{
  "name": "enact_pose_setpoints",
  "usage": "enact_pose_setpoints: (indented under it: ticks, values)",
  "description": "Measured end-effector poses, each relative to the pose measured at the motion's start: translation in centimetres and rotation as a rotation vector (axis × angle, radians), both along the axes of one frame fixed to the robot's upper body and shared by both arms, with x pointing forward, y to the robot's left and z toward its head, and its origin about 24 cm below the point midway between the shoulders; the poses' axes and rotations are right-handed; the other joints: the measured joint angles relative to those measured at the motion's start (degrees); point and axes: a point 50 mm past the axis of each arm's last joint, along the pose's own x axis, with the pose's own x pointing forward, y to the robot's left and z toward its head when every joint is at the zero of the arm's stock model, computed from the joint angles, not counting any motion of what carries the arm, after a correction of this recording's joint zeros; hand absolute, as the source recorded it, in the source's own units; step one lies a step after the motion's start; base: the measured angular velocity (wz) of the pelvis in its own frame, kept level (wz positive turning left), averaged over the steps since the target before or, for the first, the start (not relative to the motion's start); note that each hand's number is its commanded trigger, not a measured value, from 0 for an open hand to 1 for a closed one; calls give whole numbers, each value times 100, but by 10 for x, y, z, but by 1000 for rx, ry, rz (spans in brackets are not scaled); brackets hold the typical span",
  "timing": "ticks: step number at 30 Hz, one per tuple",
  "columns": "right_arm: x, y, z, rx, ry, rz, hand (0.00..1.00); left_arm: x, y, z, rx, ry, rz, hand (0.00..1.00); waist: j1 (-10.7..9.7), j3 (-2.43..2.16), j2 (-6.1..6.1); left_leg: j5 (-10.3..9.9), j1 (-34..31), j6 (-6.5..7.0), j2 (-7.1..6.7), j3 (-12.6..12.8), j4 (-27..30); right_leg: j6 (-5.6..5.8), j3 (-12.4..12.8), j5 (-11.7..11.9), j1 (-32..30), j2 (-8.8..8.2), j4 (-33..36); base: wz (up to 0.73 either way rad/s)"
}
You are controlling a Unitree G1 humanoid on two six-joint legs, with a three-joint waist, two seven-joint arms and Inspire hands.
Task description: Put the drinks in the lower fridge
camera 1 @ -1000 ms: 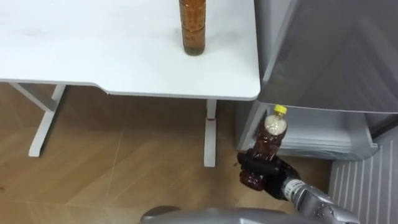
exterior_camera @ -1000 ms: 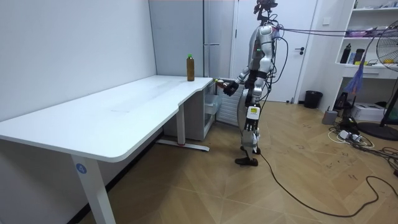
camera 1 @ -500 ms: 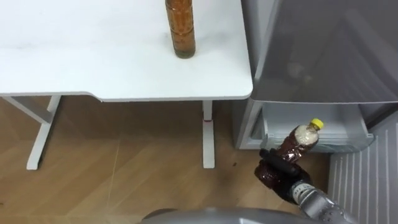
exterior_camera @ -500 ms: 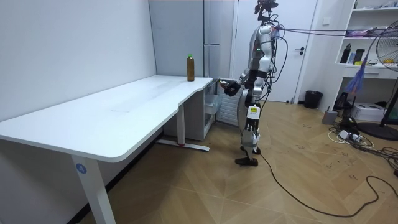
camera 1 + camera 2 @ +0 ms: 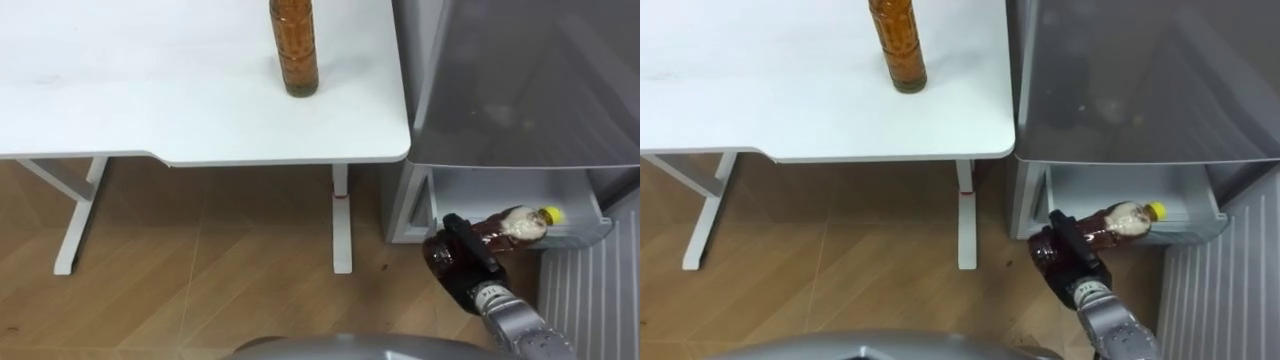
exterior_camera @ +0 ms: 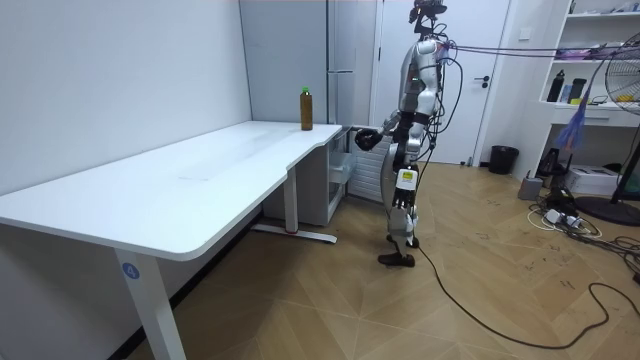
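Brown drink fills the bottle in the right hand — the fingers are wrapped tight round its fat end. It lies almost flat at 4 o'clock, yellow cap pointing to 3 o'clock, by the front edge of the fridge's open lower drawer. A second bottle stands upright at 12 o'clock on the white table — well apart.

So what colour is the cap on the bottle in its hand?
Yellow cap, clearest in the left eye view.
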Motion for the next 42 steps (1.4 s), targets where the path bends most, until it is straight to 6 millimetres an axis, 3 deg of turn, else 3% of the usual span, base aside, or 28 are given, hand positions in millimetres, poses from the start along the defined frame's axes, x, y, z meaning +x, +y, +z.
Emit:
enact_pose_setpoints:
  ticks: [8,24,29,33,35,40,42]
  values:
    - [2,-10,3,36,-31,-128,100,-4,1,1,1,5,20,0,-8,33,-60,1,3,-2,-9,15,-20,-1,1,-28,35,-3,-12,0]
    - [24,-38,16,26,-94,-294,100,-20,2,2,-30,46,18,0,-111,31,-44,0,5,-3,-25,-82,72,-2,-234,-107,123,-52,23,8]
    - [31,-48,17,20,-84,-350,100,-17,5,3,-20,35,29,0,-128,19,-5,1,-225,-2,-39,-91,203,-12,-290,-182,-131,-102,227,7]
    - [68,-52,30,46,-136,-401,100,8,16,4,8,-36,7,0,-159,17,4,45,-817,7,-15,-109,374,-34,-296,-222,-785,-130,604,0]
    - [95,-58,42,49,-166,-410,100,33,24,6,36,-94,-27,0,-112,52,-49,145,-1126,18,-19,-82,393,-47,-300,-214,-1203,-180,856,0]
    - [114,-60,50,33,-172,-407,100,82,32,10,77,-210,-70,0,-13,153,-182,201,-1920,29,12,-62,784,-133,-305,-202,-1990,-216,1259,2]
    - [119,-61,52,28,-167,-407,100,93,30,12,75,-243,-89,0,13,163,-193,218,-2242,58,10,-65,933,-142,-303,-197,-2338,-253,1454,2]
